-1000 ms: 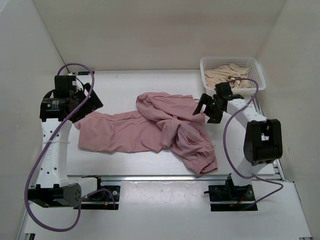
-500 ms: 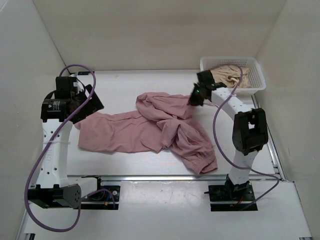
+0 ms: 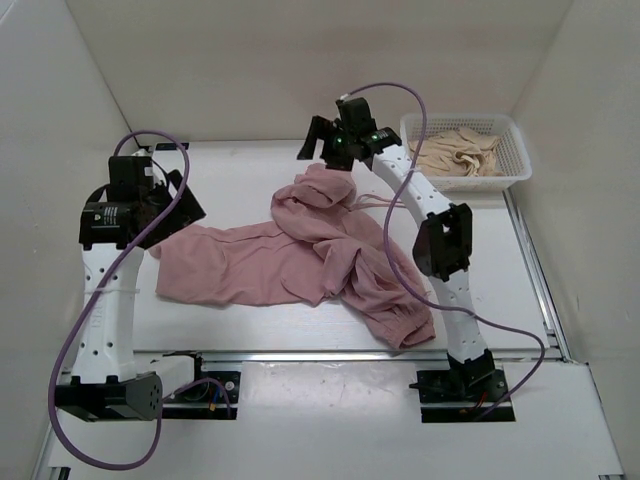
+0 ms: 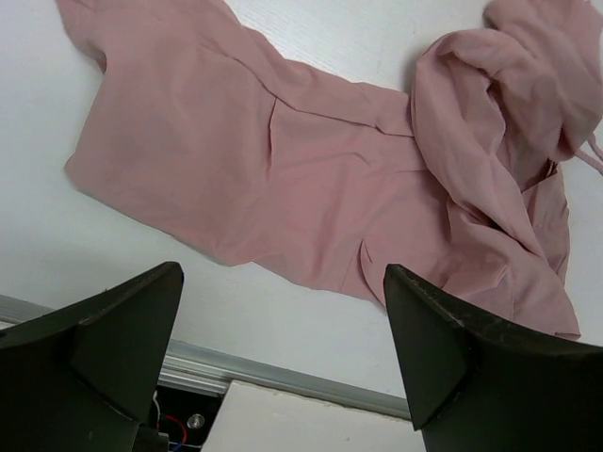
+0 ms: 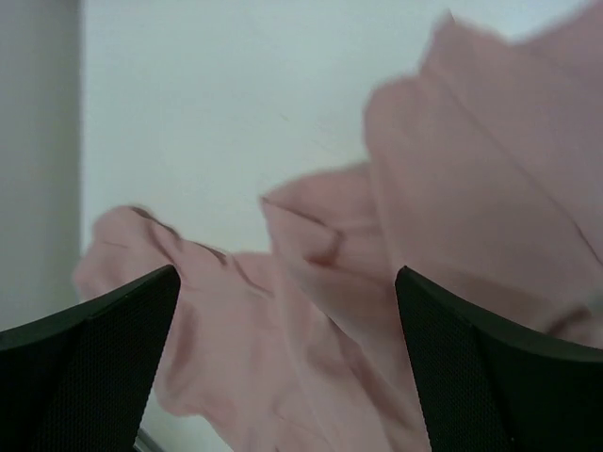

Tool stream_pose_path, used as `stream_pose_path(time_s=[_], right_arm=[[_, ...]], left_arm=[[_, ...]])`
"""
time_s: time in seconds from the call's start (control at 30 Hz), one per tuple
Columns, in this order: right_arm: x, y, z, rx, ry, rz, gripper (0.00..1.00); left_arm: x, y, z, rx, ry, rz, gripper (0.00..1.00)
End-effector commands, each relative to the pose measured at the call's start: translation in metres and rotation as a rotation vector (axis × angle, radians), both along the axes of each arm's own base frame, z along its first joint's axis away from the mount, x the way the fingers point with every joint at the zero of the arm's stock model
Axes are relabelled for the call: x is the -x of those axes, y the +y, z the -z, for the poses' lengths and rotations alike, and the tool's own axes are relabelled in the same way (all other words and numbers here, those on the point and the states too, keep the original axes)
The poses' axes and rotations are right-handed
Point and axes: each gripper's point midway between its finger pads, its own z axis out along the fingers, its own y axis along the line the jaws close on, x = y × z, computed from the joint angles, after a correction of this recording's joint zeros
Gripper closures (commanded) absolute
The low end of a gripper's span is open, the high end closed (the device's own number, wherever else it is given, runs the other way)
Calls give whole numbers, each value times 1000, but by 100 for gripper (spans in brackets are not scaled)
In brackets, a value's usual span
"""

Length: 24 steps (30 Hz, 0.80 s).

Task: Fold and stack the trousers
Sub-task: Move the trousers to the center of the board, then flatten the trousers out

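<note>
Trousers [image 3: 300, 255] lying crumpled on desk [image 3: 240, 170], flat part spreading leftward. Left gripper [image 3: 186, 208] hovering by that part, jaws gaping, empty. Right gripper [image 3: 315, 142] hanging above far bunch, jaws spread, empty. Fabric likely soft, light, floppy; pinching waistband corners seeming best.

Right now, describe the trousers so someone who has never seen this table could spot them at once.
On the white table, sprawled across its middle, lie the trousers, one big rumpled garment. They are dusty pink and loose on the tabletop; the only other cloth is pale beige and sits in the white basket at the far right corner.
</note>
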Motion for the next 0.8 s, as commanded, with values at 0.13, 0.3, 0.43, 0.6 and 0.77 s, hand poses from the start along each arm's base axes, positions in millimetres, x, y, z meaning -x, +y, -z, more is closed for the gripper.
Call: stream_pose_path(time_s=[0.13,0.3,0.43,0.6,0.77], right_arm=[[59,-116,-54,150,-96,214,0],[158,-192,-29,225,-57,302,0],[248,-242,24,325,82,363,0],[355,-266,89,338,322,395,0],[402,-263,125,275,501,450,0]], left_arm=[[9,-4,51,34,114,-28,0],[19,-23,119,149,259,-24,0],[32,-36,166,223,358,-28,0],[16,-47,184,299,363,-85,0],[9,-48,220,292,469,-120,0]])
